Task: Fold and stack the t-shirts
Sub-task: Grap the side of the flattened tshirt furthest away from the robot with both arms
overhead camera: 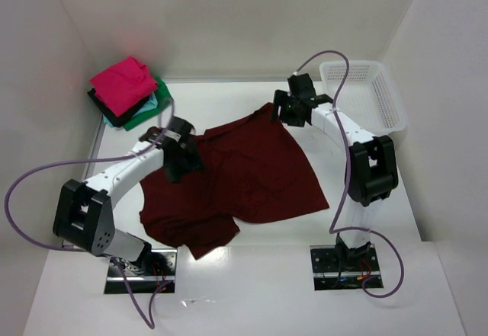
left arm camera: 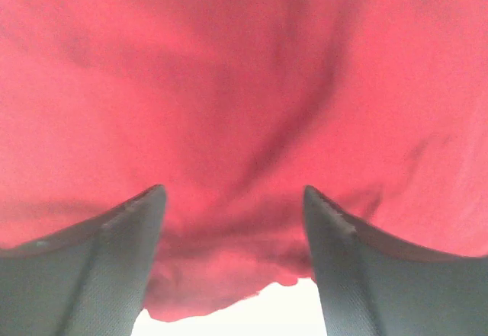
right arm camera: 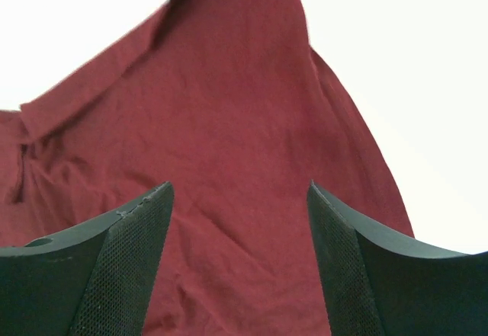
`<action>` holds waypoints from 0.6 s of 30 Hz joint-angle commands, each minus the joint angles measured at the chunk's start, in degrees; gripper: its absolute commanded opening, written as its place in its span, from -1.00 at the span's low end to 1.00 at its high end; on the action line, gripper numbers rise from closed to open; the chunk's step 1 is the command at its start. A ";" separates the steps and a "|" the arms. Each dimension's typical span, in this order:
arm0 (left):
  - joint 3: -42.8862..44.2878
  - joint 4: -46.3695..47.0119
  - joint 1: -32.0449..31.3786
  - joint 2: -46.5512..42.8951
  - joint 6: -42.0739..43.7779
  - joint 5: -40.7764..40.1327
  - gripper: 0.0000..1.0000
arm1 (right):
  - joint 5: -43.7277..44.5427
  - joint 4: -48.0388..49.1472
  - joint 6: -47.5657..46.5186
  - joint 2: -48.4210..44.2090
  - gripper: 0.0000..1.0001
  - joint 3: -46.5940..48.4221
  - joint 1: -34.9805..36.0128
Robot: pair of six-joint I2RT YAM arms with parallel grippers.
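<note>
Maroon shirt (overhead camera: 252, 180) lies crumpled mid-table — left gripper (overhead camera: 184, 168) at its 9 o'clock edge, right gripper (overhead camera: 282, 115) at its 12 o'clock corner, both spread wide, gripping nothing. Folded shirts (overhead camera: 126, 88) sit stacked at 10 o'clock.

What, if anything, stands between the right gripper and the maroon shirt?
Nothing visible does. The right gripper is open directly above the shirt, and only its cloth shows between the fingers.

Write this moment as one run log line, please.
left gripper open over maroon shirt | right gripper open over it | folded shirts stacked far left
</note>
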 commanded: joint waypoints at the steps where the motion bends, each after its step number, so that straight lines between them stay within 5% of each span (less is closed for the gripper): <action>1: 1.26 9.23 14.69 1.61 5.98 -2.20 0.65 | -2.12 1.87 -1.29 4.47 0.53 8.48 -0.75; 10: 9.24 16.45 31.93 15.05 16.27 2.29 0.68 | -3.61 2.05 1.35 11.23 0.53 16.22 -1.80; 18: 15.58 20.58 31.94 23.15 20.31 8.71 0.46 | -3.09 1.34 1.88 17.39 0.56 20.18 -2.33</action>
